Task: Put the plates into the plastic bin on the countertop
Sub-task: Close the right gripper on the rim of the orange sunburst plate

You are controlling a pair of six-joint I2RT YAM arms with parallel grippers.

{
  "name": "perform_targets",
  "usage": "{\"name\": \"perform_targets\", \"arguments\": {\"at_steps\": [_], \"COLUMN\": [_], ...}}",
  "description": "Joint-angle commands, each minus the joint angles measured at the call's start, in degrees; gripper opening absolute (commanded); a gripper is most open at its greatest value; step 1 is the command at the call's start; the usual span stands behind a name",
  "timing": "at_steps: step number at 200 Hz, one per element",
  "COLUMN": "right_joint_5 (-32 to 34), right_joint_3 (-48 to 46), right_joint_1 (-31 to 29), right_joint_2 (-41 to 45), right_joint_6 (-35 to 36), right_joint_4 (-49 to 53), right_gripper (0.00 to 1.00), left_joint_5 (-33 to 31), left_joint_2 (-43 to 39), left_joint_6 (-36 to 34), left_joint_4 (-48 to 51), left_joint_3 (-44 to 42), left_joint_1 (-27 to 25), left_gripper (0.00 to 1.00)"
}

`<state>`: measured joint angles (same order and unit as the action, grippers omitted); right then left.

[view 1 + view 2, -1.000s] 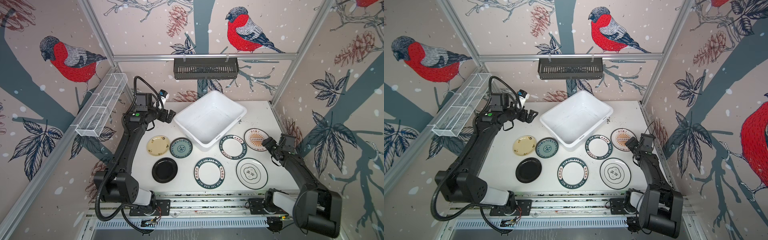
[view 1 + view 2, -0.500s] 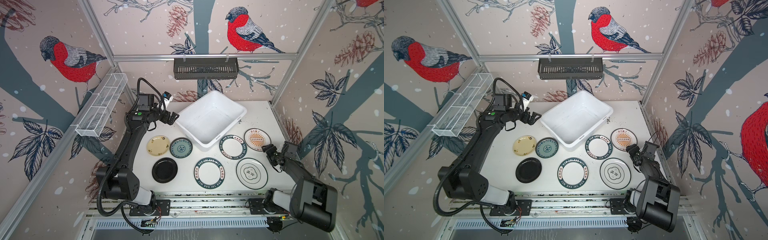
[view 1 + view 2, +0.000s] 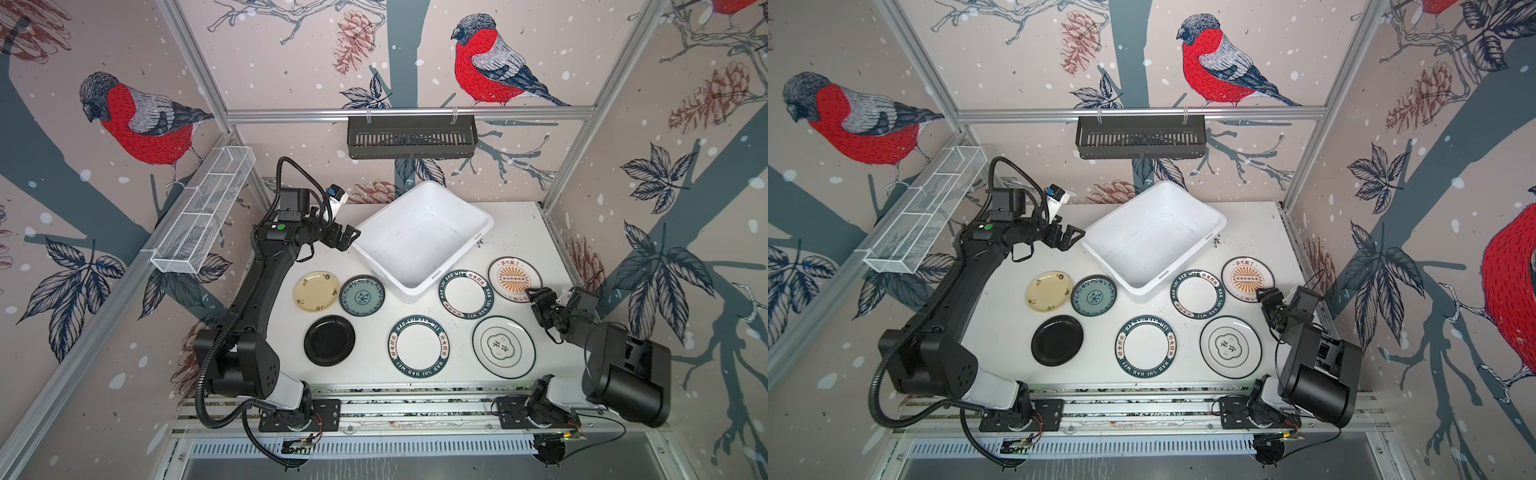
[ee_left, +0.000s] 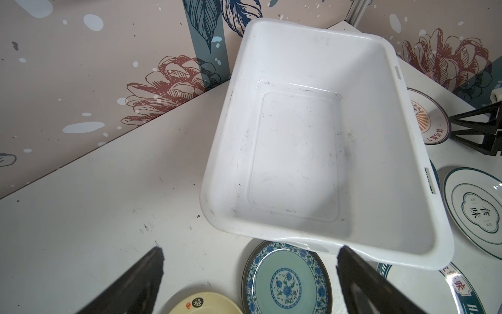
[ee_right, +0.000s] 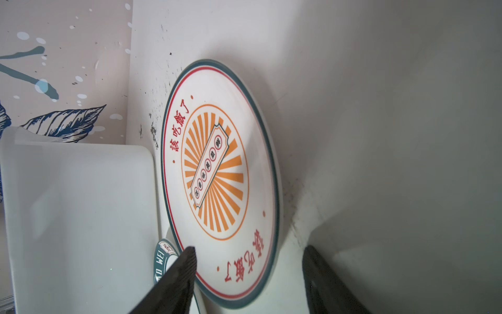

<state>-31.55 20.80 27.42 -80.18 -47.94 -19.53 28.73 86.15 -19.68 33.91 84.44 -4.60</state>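
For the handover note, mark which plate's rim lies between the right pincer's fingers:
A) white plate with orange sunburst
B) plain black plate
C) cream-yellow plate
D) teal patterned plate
A: in the right wrist view the right pincer, its fingers apart, straddles the near rim of the orange sunburst plate, which lies flat on the countertop.

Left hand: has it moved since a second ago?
Yes. The left hand moved toward the white bin, now by its nearest corner.
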Motion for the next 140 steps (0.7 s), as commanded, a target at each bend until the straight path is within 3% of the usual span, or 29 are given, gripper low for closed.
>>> {"name": "perform_targets", "arguments": {"at_steps": [1, 42, 140], "right_joint_5": [1.3, -1.6, -0.2], "right_joint_3": [-0.6, -0.8, 0.7], "right_joint_1": [0.5, 1.3, 2.2], "right_joint_2": [-2.5, -8.6, -14.3], "right_joint_6": [-1.0, -2.4, -2.2], "right_joint_4": [0.7, -5.2, -6.4], "right_gripper": [0.63, 0.49, 0.34], "left_joint_5": [1.1, 1.2, 1.3], "left_joint_2": [0.2, 0.7, 0.2], "left_joint_6": [-0.6, -0.4, -0.4], "left_joint_4": [0.1, -0.6, -1.0], "left_joint_3": [0.0, 0.1, -1.4], "left_joint_1": [-0.1, -0.2, -0.4], "left_gripper": [0.99, 0.99, 0.99]}}
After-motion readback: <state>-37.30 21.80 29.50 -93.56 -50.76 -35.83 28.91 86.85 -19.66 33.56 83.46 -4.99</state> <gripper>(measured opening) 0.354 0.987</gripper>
